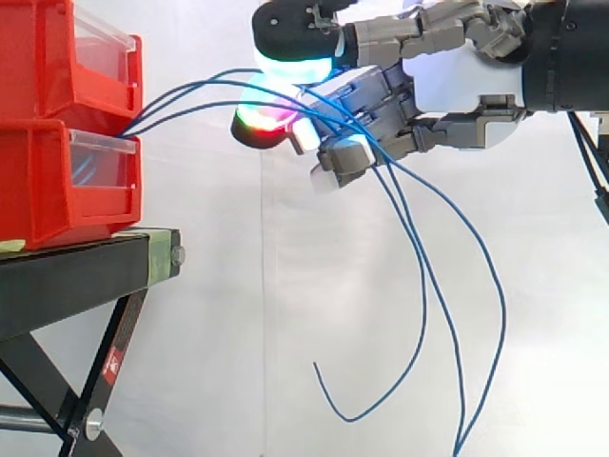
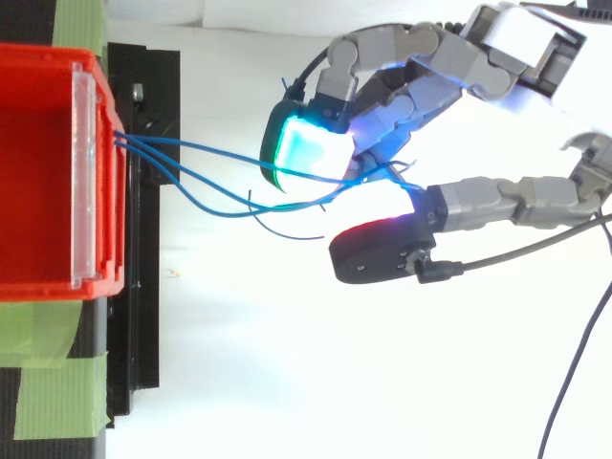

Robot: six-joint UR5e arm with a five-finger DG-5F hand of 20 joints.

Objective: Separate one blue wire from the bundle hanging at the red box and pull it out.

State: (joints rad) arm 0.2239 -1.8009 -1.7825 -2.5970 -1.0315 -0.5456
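At the right edge, hand (image 1: 457,90): it comes in level from the right, high above the table. Its fingers are curled and closed around the blue wires.
Fingertips (image 1: 295,67): thick pads. The upper one glows cyan and green; a lower one glows red with a green edge. They are close to each other, and the wires pass between them.
Blue wires (image 2: 129,142): thin, smooth and of one plain blue colour, several together. They leave the lower red bin as a tight bundle and spread a little as they rise in a soft arch to the right, into the fingers. Behind the fingers they fall in long loose curves. In the side view, one ends in a small upward hook and two others reach the bottom edge. I cannot tell if the fingers hold one wire or all of them.
Lower red bin (image 1: 57,190): it stands on the table at the left and has a clear front panel. The wires go out over this panel.
Upper red bin (image 1: 38,57): it is stacked directly on the lower one and also has a clear panel.
Table (image 1: 76,276): black, with crossed legs under it.
Green tape (image 2: 57,382): broad strips beside the bins in the top view.
White curtain (image 1: 285,286): it hangs behind everything.
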